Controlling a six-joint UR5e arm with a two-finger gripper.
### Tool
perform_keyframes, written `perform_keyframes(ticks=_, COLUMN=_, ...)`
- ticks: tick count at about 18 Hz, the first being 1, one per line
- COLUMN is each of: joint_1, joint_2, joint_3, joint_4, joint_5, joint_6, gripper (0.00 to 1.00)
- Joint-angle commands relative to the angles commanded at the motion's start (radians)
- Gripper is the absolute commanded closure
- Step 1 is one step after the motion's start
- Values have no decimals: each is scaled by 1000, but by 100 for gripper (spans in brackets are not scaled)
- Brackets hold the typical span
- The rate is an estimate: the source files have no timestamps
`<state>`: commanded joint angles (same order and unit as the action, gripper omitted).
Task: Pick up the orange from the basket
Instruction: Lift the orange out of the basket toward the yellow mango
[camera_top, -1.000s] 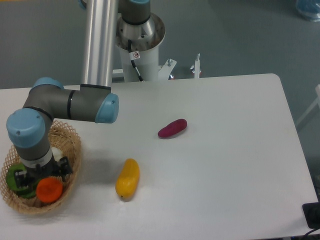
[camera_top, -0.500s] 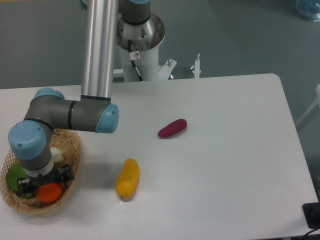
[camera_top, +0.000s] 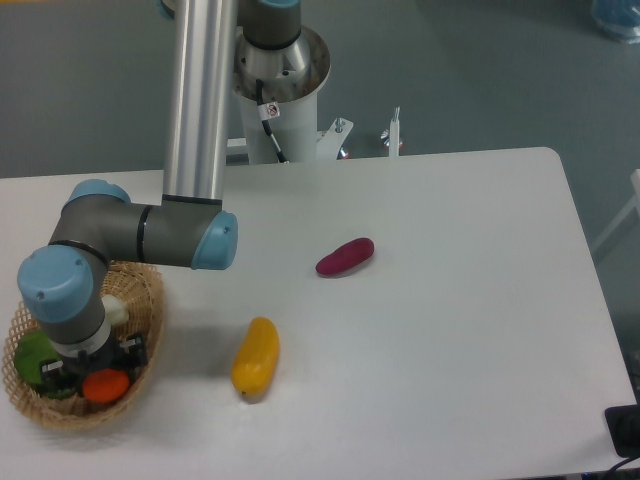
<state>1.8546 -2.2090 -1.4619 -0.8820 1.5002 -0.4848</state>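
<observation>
The basket (camera_top: 148, 330) is tan woven wicker, rough and open at the rim. The orange (camera_top: 105, 385) has smooth skin. The bench (camera_top: 450, 330) is a smooth matt white surface. The arm (camera_top: 200, 90) has a brushed metal tube and smooth grey and blue plastic joints.

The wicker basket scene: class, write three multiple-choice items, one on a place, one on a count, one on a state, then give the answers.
1. Where is the small round orange fruit?
A. in the tan woven wicker basket
B. on the bare table
C. off the table

2. How many fruits lie on the white table outside the basket?
A. none
B. two
C. four

3. The two-finger gripper is:
A. high above the table's middle
B. down in the basket at the orange
C. beside the purple fruit

Answers: 1 A, wicker surrounds it. 2 B, the elongated yellow fruit and oval purple fruit. 3 B, the wrist reaches into the basket.
</observation>
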Motion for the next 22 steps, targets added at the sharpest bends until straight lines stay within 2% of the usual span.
perform_keyframes(ticks=5, joint_1=0, joint_2=77, joint_3=-12, joint_4=-3, joint_5=-11, joint_6=2, gripper=37)
perform_keyframes(ticks=8, joint_1=2, joint_2=118, joint_3=-25, joint_4=-31, joint_5=1, joint_6=18, gripper=37)
perform_keyframes(ticks=13, joint_1=18, joint_2=161, joint_3=-81, joint_4=-40, joint_5=115, joint_6=199, gripper=37)
perform_keyframes(ticks=18, joint_1=158, joint_2=180, joint_3=-106, joint_4=-40, joint_5=155, joint_6=483, gripper=37)
perform_keyframes(ticks=22, joint_1=307, joint_2=222, joint_3=-138, joint_4=-29, joint_5=153, joint_6=754, gripper=37)
